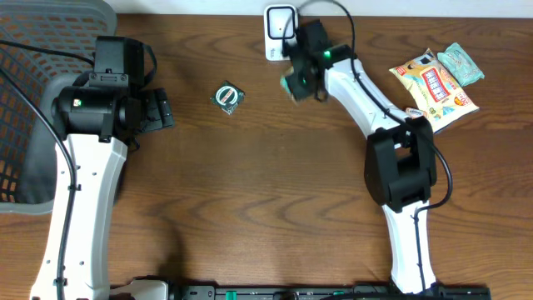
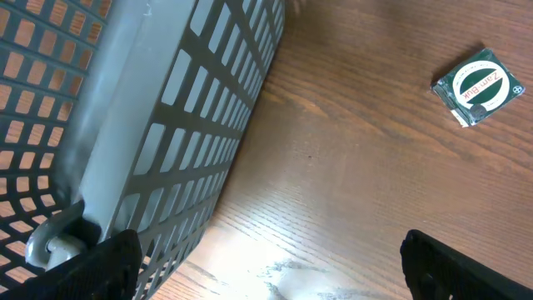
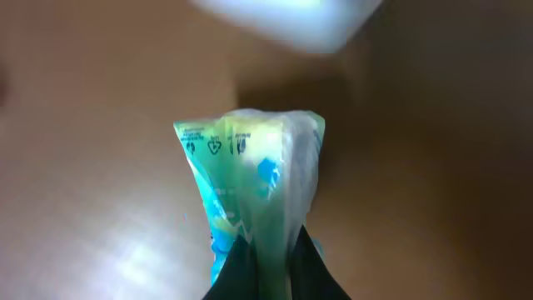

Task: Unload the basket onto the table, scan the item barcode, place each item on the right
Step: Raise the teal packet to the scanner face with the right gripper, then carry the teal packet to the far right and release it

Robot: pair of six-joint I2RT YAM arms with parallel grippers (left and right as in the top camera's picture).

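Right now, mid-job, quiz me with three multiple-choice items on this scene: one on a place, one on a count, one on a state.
1. Where does the white barcode scanner stand?
A. at the table's far edge, just beyond the right gripper
B. inside the grey mesh basket
C. beside the left arm's base

2. How many packets lie together at the table's far right?
A. none
B. two
C. five

3. What is the right gripper doing?
A. standing open over bare wood
B. shut on the green packet
C. pressing on the round green item

Key: 1 A, overhead shows it there; 2 B, the orange snack bag and a teal packet; 3 B, the right wrist view shows the green packet pinched.
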